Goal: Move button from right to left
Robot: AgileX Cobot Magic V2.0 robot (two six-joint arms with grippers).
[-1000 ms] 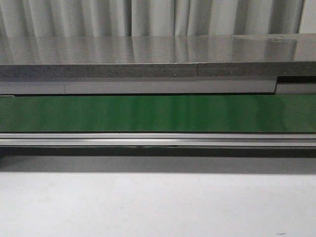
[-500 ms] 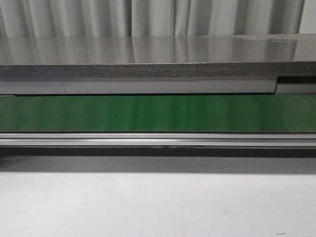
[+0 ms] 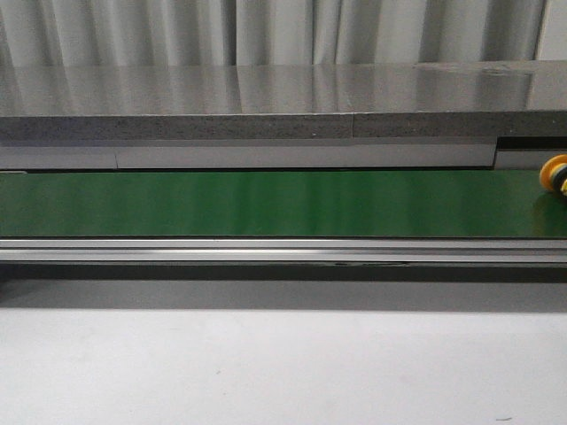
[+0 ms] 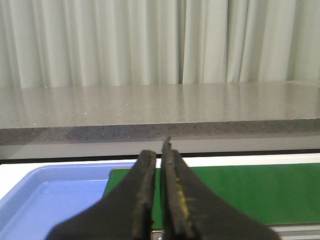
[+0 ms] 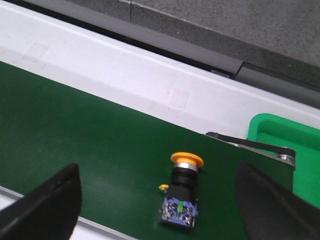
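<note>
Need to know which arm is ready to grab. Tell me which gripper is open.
The right gripper: its fingers stand wide apart, flanking the button on the green belt. The left gripper is shut.

Even, soft overhead light fills all views. The green conveyor belt (image 3: 266, 204) carries pale vertical sheen bands, and the grey counter (image 3: 266, 88) mirrors the curtain folds. A dark shadow strip lies just below the belt's metal rail (image 3: 266, 251). The left gripper (image 4: 161, 200) looms close, slightly soft; the right gripper's fingers (image 5: 42, 210) are blurred dark shapes.
</note>
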